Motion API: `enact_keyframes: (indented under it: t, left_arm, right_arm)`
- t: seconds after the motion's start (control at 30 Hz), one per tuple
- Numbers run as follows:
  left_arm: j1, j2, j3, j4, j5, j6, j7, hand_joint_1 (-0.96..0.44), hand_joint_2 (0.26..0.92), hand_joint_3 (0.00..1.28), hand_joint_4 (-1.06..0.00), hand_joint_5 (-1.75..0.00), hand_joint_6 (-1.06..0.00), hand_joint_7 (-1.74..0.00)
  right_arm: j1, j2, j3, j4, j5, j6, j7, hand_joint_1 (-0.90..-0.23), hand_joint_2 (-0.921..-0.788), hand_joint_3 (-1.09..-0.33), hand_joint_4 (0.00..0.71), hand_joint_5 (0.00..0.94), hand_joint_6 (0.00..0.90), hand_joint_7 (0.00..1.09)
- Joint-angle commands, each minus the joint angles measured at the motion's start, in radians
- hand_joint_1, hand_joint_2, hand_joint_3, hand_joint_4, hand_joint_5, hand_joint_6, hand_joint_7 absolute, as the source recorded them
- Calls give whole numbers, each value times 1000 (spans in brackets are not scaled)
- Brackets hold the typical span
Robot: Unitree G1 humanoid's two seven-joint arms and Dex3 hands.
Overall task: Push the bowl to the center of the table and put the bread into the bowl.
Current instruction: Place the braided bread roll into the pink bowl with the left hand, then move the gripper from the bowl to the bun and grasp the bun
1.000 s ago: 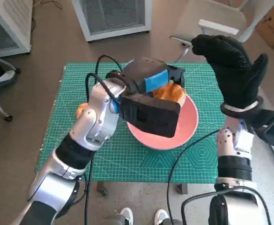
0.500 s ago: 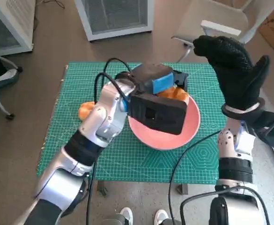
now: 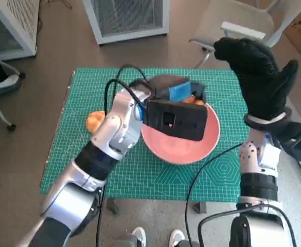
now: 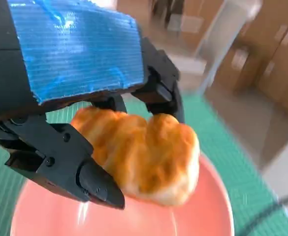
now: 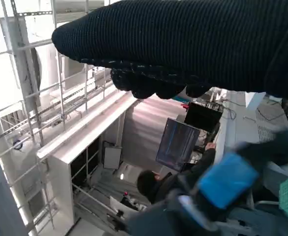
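No brand, label or readable writing shows on any of the things; the green cutting mat [image 3: 155, 175] that covers the desk carries only a fine printed grid and some hexagon outlines.

The golden-brown glazed bread roll [image 4: 144, 157] is lumpy, with a darker toasted top and paler sides. It is gripped in the black left hand with blue tape over its back [image 3: 178, 92], whose black fingers [image 4: 70, 162] close around it from both sides. In the left wrist view the roll hangs just above the inside of the round pink bowl [image 3: 183, 149], and no contact between the two can be made out. In the head view only a small orange sliver of the roll peeks out past the hand, over the bowl's far rim.

The bowl is smooth and shallow, and sits on the mat a little to the right of its middle, partly hidden under the left hand and wrist.

A second orange-brown bread piece [image 3: 93, 122] lies on the mat beside the left forearm, well apart from the bowl.

The right hand in the black knitted glove [image 3: 258, 77] is raised upright over the desk's right edge, holding nothing, its fingers extended and close together with the thumb set apart.

A person seated at a monitor [image 5: 178, 142] shows in the right wrist view.
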State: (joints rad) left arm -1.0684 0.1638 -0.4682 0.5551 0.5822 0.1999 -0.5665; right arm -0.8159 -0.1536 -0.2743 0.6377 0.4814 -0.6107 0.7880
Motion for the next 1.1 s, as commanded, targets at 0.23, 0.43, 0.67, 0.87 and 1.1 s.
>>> enact_keyframes:
  t: [0.23,0.43,0.67,0.87,1.1]
  left_arm:
    - [-5,1,-6,10,-5,-18,7,-250,832,2,-16,-4,-209,-75]
    - [-3,3,-7,11,-3,-23,12,-256,832,1,-3,0,-212,-59]
    - [10,16,-13,-1,15,-18,29,-272,830,0,0,1,-211,-45]
    - [13,21,-16,-2,16,-25,37,-285,828,0,1,1,-211,-40]
    - [12,22,-18,-2,14,-25,38,-286,828,0,1,1,-213,-37]
  right_arm:
    - [22,-2,3,6,-13,3,-11,-651,-921,-687,272,1,240,238]
    - [21,-2,4,7,-13,2,-12,-650,-921,-688,272,1,242,234]
    - [14,1,4,18,-5,8,-2,-645,-921,-691,272,1,245,229]
    - [13,0,4,21,-4,7,1,-642,-921,-692,272,1,248,225]
    - [12,0,4,21,-4,7,1,-642,-921,-692,272,1,251,221]
